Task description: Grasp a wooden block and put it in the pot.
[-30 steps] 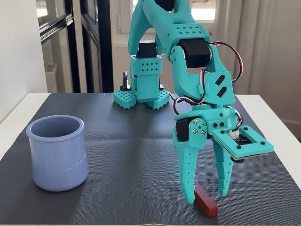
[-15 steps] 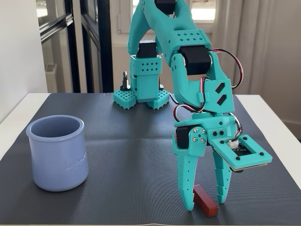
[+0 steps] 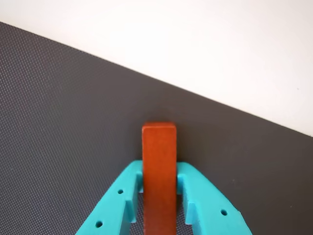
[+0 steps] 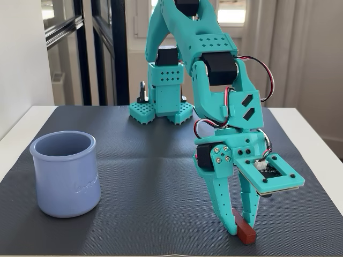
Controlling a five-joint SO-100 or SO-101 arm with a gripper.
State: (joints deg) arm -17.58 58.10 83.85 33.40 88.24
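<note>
The wooden block (image 3: 159,161) is a small red-brown bar. In the wrist view it stands between my teal jaws, which touch it on both sides. In the fixed view the block (image 4: 245,230) is low at the dark mat, front right, with my gripper (image 4: 240,225) pointing down and shut on it. I cannot tell whether the block still touches the mat. The pale lavender-blue pot (image 4: 67,182) stands upright at the front left of the mat, well apart from the gripper. It does not show in the wrist view.
A dark textured mat (image 4: 144,176) covers a white table (image 4: 316,134). The arm's base (image 4: 161,107) stands at the back middle. In the wrist view the mat's edge (image 3: 195,95) runs diagonally ahead of the block.
</note>
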